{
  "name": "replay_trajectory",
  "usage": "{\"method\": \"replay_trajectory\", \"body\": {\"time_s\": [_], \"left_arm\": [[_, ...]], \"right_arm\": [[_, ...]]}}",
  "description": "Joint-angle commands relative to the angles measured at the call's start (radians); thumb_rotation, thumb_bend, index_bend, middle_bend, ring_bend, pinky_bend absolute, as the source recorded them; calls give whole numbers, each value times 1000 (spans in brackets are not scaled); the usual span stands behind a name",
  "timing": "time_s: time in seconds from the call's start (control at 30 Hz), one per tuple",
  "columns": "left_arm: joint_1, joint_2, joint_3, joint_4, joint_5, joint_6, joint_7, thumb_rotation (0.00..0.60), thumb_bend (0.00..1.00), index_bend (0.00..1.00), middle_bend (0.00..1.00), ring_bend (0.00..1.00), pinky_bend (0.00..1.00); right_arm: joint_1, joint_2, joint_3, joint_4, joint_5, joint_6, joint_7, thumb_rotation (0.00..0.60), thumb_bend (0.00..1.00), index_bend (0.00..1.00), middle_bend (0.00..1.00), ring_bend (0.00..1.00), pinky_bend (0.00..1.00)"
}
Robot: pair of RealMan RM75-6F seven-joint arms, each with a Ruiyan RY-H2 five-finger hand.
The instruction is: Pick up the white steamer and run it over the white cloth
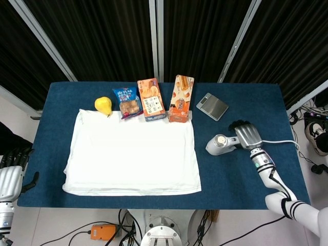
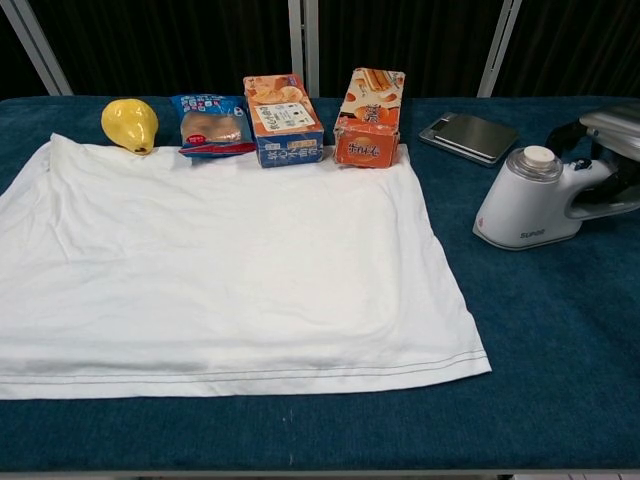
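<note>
Your right hand [image 1: 247, 135] over the white steamer [image 1: 221, 144] handle, fingers [image 2: 566, 132] curled about it, steamer standing on desk [image 1: 241, 174] right of white cloth [image 1: 133, 156], your left hand [image 1: 11, 171] off-desk, fingers apart, holding nothing

The robot hand [image 2: 612, 150] rests over the white steamer's [image 2: 528, 204] handle beside the white cloth [image 2: 220, 270].

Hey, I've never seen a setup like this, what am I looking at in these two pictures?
It is a two-armed robot with human-like hands at a blue table. One picture looks down from its head, the other looks forward from its chest. On the table lie a white cloth, a yellow pear, three snack packs, a small scale and a white steamer. The right hand is on the steamer's handle, which still sits on the table; whether the grip has closed is unclear. The left hand waits off the table, holding nothing.
</note>
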Motion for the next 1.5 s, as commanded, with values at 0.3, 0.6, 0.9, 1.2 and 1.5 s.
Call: {"method": "replay_trajectory", "body": {"time_s": [0.3,0.6,0.9,1.2,1.5], "left_arm": [[0,-3,0,9,-2,-2,-6,600,325,140,125,35,0],[0,-4,1,14,-6,-6,-8,600,325,140,124,36,0],[-1,-6,0,18,-9,-9,-9,600,324,140,124,36,0],[-4,-3,-1,14,-9,-12,-3,600,323,140,124,36,0],[-8,2,-3,11,-4,-11,3,600,322,140,125,37,0]], "right_arm": [[-4,-134,-27,219,-69,90,197,600,665,711,618,556,722],[-22,-201,-28,328,-84,161,306,600,672,870,778,741,927],[-44,-236,-1,351,-63,210,395,600,671,931,838,817,999],[-46,-183,28,253,-52,241,419,600,683,935,848,830,1000],[6,-84,59,5,-87,282,221,600,766,965,874,857,1000]]}}
